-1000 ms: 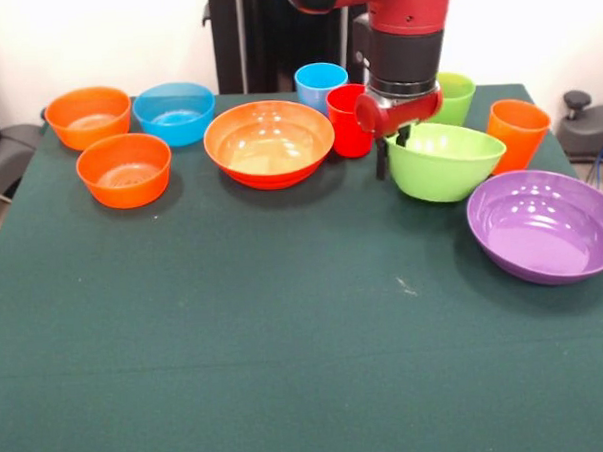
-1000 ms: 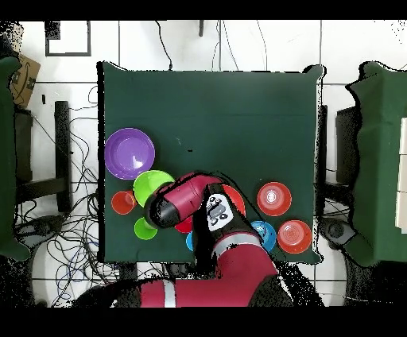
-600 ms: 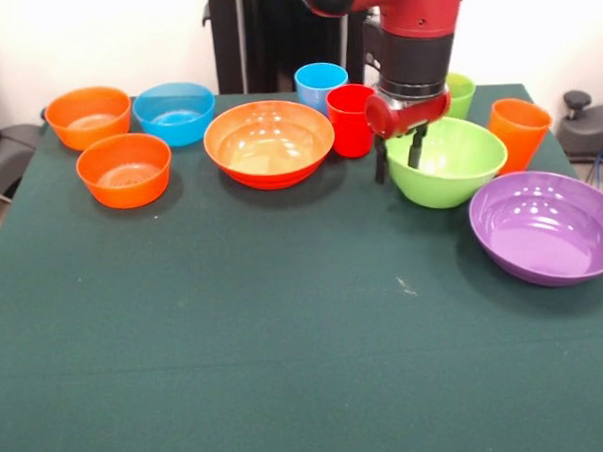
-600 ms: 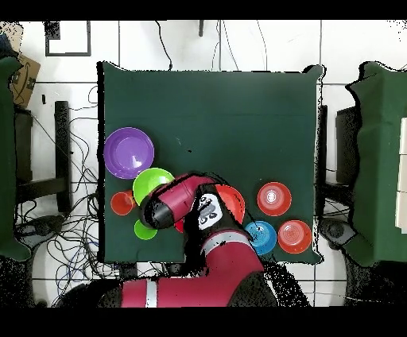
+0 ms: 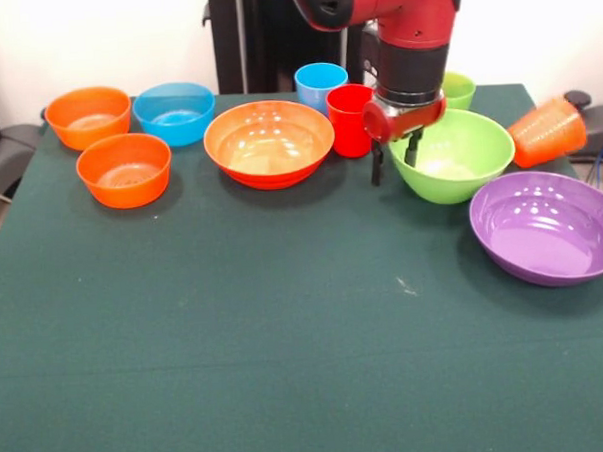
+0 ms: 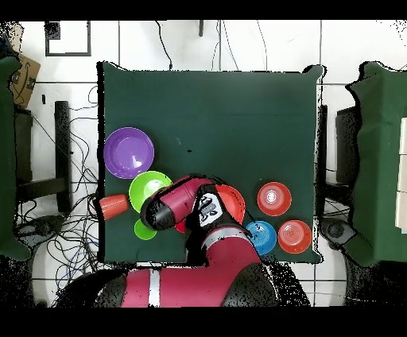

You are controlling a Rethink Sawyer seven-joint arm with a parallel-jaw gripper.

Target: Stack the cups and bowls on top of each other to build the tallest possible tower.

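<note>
The tool [image 5: 393,154] is open and does not hold the large lime green bowl [image 5: 457,157] by its thin rim; light, glossy, slip-prone.

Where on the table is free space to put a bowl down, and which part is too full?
The whole near half of the green cloth, in front of the small orange bowl and purple bowl, is bare. The far strip is crowded: bowls and cups stand close around the pincer and the lime green bowl.

Glossy red arm [image 5: 392,2], black wrist band, red collar, black claw [image 5: 394,154] (two thin prongs)
</note>
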